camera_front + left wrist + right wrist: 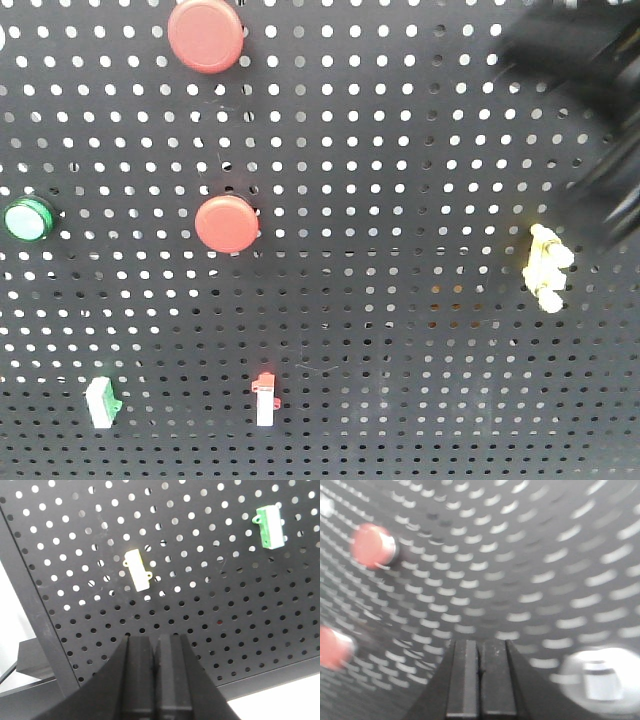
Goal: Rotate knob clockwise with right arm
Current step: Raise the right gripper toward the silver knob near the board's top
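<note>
A black pegboard (400, 350) carries everything, and the lower red button (227, 223) sits near its middle. Straight above that button is the upper red button (204, 35). Level with it, far to its left, is the green button (28, 219). Well below it and slightly right is a red-and-white switch (265, 398), and below-left is a green-and-white switch (101, 403). Far to its right, a little lower, is a yellow-white part (545, 265). Any marking on these parts is too small to read.

The right arm (575, 45) is a black blur far up and right of the lower red button. In the right wrist view the knob (601, 686), a blurred white disc with a pale bar, lies beside the right hand (480, 680) and apart from it. It is on the side away from both red buttons. The right hand's fingers are pressed together on nothing. The left hand (156, 680) is likewise closed, empty and off the board.
</note>
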Motion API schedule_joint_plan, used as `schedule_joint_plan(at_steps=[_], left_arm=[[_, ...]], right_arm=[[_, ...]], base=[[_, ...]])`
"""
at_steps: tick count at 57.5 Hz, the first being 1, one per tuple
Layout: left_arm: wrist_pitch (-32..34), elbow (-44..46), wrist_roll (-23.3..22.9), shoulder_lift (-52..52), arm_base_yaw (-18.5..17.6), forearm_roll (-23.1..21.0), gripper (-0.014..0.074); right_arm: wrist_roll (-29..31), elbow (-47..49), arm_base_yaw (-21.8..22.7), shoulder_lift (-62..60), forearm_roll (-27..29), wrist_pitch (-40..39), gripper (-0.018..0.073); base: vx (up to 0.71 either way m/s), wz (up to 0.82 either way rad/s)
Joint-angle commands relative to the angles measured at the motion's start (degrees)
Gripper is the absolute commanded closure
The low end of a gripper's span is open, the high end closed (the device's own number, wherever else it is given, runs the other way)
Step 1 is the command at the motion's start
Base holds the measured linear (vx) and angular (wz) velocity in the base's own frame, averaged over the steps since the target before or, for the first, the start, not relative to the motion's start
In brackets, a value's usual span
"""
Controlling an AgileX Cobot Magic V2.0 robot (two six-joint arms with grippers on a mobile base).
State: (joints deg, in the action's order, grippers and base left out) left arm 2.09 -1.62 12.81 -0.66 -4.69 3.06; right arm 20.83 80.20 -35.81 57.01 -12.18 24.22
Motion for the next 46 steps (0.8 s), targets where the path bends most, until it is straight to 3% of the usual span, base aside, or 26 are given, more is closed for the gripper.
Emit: schedule_joint_plan(at_steps=[1,8,15,26,46], left_arm=[[4.36,-1.87,-0.22,-0.95,-0.45,-0.3,0.0603],[4.36,-1.87,-0.22,-0.95,-0.45,-0.3,0.0603],[4.36,-1.87,-0.22,-0.95,-0.45,-0.3,0.0603],[4.36,-1.87,-0.22,-0.95,-0.45,-0.3,0.0603],[4.36,-1.87,-0.22,-0.95,-0.45,-0.3,0.0603]], right_arm=[[-5.45,4.4,-0.02,-0.76,-11.27,1.44,0.0566],[-14.89,6.7,-0.02,-0.76,-23.34,6.88,0.0564],[-18.37,6.86,-0.02,-0.76,-29.84,7.96,0.0555],[-18.31,6.86,-0.02,-0.76,-30.84,4.9,0.0474],[-18.44,6.86,-0.02,1.93,-29.17,4.2,0.0169]], base=[[0.0,0.0],[0.0,0.0],[0.0,0.0],[0.0,0.0],[0.0,0.0]])
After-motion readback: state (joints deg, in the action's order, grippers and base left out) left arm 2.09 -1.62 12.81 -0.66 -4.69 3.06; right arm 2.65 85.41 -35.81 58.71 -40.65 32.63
